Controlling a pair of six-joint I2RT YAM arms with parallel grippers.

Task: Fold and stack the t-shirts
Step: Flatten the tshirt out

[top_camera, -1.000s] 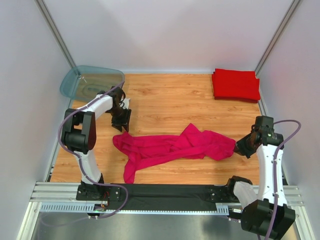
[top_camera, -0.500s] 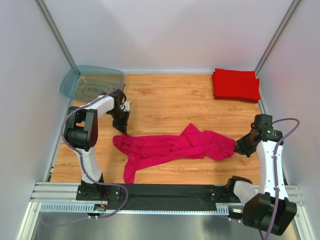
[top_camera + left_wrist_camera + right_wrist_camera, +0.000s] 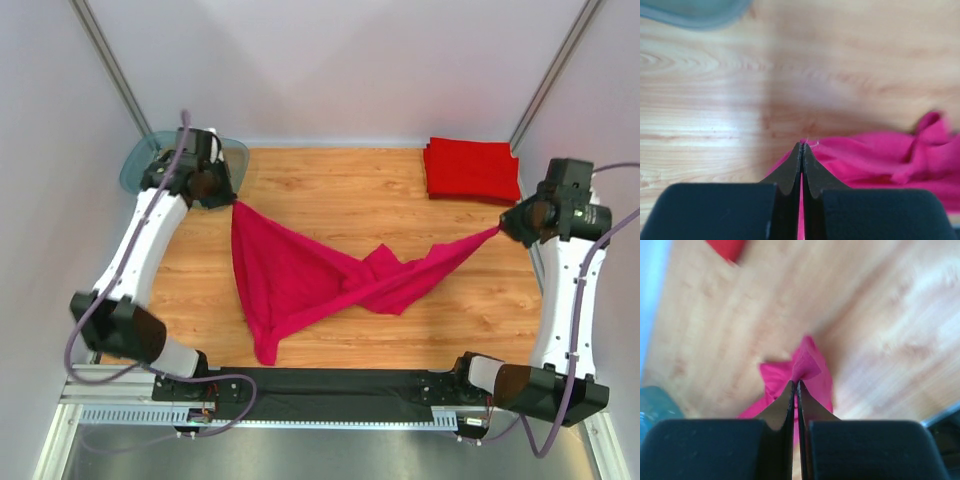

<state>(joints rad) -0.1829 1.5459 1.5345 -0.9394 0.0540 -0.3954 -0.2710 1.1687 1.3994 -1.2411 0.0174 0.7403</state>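
My left gripper is pinching one corner of the pink shirt and my right gripper is pinching the other end, so the shirt hangs between them, twisted in the middle and sagging onto the table. I think I should pull them apart slowly and evenly until the twist falls out, and not tug hard or the cloth may slip. The folded red shirts sit in the far right corner, well apart.
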